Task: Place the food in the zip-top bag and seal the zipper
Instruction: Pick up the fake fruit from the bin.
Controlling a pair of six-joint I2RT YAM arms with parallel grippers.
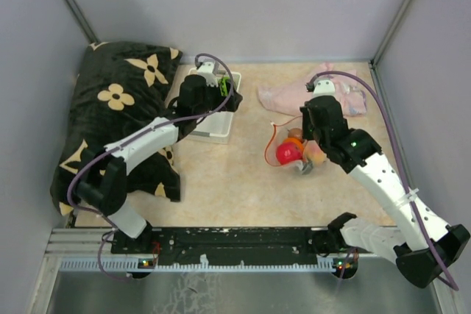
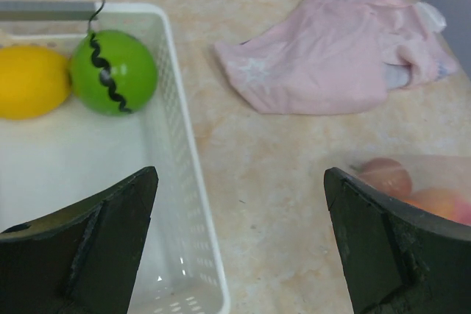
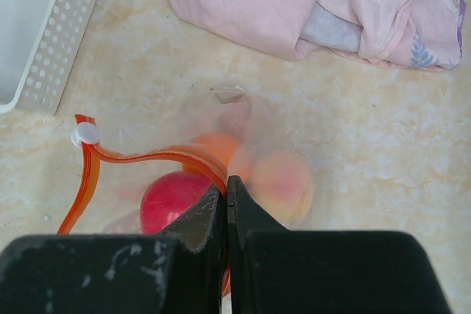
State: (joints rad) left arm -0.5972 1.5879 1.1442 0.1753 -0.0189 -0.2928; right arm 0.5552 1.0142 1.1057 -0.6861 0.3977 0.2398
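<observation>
The clear zip-top bag lies mid-table and holds a red fruit, an orange one and a peach one. My right gripper is shut on the bag's red-orange zipper strip; in the top view it is at the bag. My left gripper is open and empty, straddling the right wall of the white basket. A yellow fruit and a bright green one lie in the basket. In the top view the left gripper hovers over the basket.
A pink cloth lies at the back right, also in the wrist views. A black flowered cushion fills the left side. Grey walls enclose the table.
</observation>
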